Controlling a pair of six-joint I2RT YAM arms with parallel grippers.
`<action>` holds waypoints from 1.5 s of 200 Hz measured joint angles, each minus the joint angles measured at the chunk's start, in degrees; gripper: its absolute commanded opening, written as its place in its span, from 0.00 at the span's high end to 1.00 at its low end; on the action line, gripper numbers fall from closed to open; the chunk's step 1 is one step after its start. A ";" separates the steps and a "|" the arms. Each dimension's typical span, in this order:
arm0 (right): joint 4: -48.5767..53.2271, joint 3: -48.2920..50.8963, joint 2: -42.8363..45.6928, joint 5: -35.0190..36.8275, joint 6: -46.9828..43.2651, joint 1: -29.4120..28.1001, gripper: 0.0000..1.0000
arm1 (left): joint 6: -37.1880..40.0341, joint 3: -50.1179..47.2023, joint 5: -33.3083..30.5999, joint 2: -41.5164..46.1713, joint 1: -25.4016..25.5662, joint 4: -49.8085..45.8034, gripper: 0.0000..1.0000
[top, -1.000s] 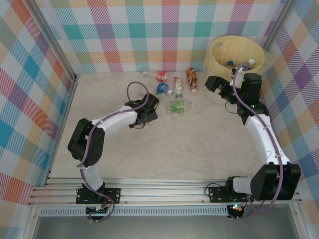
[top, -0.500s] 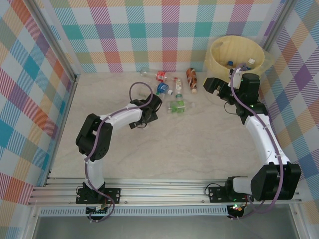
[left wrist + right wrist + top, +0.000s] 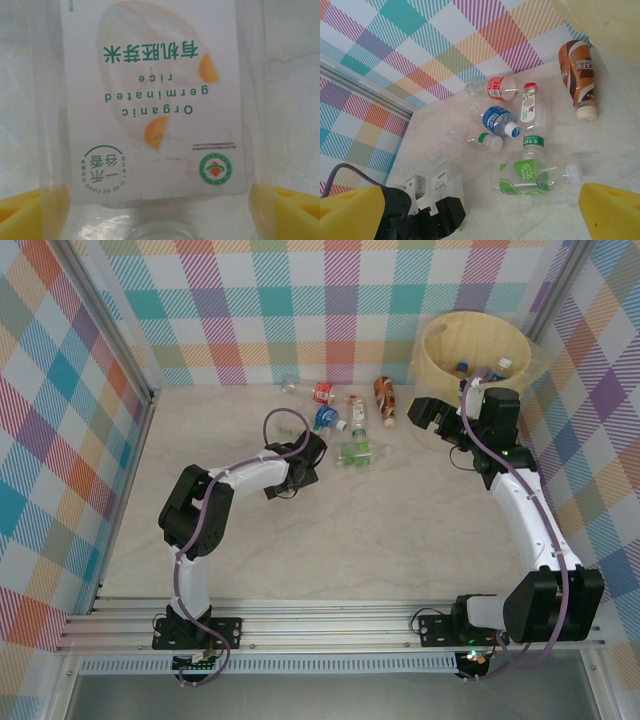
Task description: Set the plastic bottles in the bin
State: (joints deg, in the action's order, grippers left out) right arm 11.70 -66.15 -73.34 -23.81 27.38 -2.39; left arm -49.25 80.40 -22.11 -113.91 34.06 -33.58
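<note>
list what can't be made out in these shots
- white-label bottle, left wrist view: both ends cut off by the frame edges.
- bin contents, top view: partly hidden by its wall and the right arm.
- clear bottle at the back wall, top view: too small to read any label.

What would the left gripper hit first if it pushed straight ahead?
The white-label bottle. It lies right between the fingers of the left gripper, very close to the wrist camera. I cannot tell whether the fingers are touching it.
</note>
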 measured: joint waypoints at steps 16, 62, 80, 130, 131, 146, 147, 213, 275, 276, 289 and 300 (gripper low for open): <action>0.00 -0.09 0.00 0.20 -0.07 -0.26 0.00 | 0.59 -0.39 -0.24 0.00 -0.15 0.96 0.17; 0.20 -0.37 0.00 0.17 -0.87 -1.09 0.00 | 3.82 -2.34 0.22 1.18 -0.52 3.89 0.27; 0.24 -0.44 0.00 0.13 -0.87 -1.66 0.00 | 6.62 -6.10 2.16 3.93 -0.63 6.54 0.31; -0.70 -0.39 -0.13 -0.39 1.01 -6.62 0.00 | 16.31 -18.53 9.66 20.76 -0.85 15.02 0.34; -0.70 -0.39 -0.13 -0.37 1.07 -6.69 0.00 | 16.44 -18.64 9.73 21.03 -0.85 15.17 0.34; -1.14 -0.59 -1.11 -0.31 3.45 -8.15 0.00 | 19.54 -20.76 12.02 26.40 -0.85 18.29 0.35; -1.11 -0.63 -1.22 -0.33 3.58 -8.24 0.00 | 19.87 -20.90 12.13 26.88 -0.85 18.53 0.35; -1.79 -6.36 -10.34 -6.45 13.84 -13.35 0.00 | 32.33 -21.81 19.69 35.93 0.59 24.94 0.36; -2.75 -11.10 -14.78 -10.34 15.89 -18.16 0.00 | 39.04 -17.73 20.15 35.34 4.63 24.68 0.37; -2.62 -11.26 -14.88 -10.23 15.89 -18.27 0.00 | 39.12 -17.59 20.15 35.30 4.70 24.68 0.37; -2.12 -12.55 -15.93 -9.22 15.89 -19.15 0.00 | 39.71 -16.63 20.20 34.80 5.27 24.79 0.37; -1.92 -13.22 -16.90 -8.68 15.89 -19.78 0.00 | 40.09 -15.96 20.41 34.32 5.64 24.87 0.37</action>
State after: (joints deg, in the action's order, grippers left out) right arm 9.78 -79.37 -90.24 -32.49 43.27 -22.17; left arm -9.17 64.45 -1.69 -79.59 39.70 -8.71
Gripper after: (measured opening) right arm 0.996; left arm 0.808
